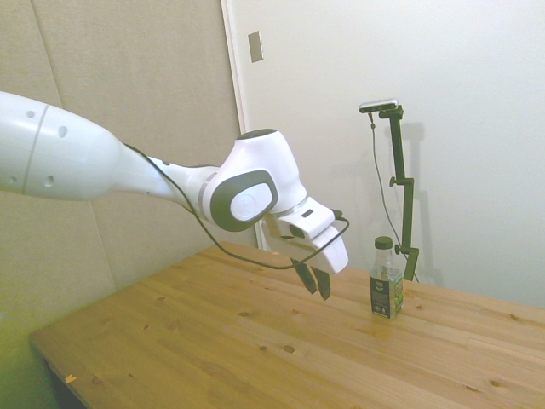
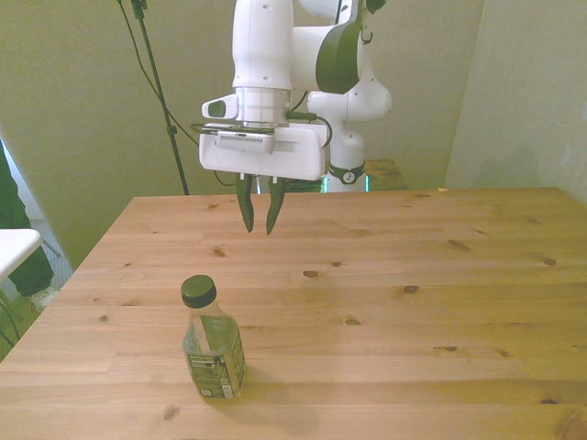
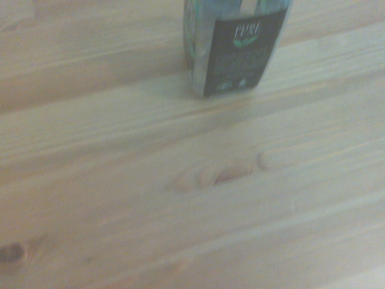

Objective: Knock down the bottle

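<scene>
The jaws stood nearly together, a narrow gap between the dark fingers, holding nothing. In the side view the gripper (image 1: 316, 280) hung at mid-frame above the table (image 1: 213, 341), the bottle (image 1: 386, 281) upright right of centre, near but apart. In the front view the gripper (image 2: 260, 214) sat upper centre, the bottle (image 2: 212, 344) lower left. The wrist view showed only the bottle's labelled base (image 3: 236, 48) at top centre. It looked light, stiff and top-heavy; a push near the cap should tip it.
</scene>
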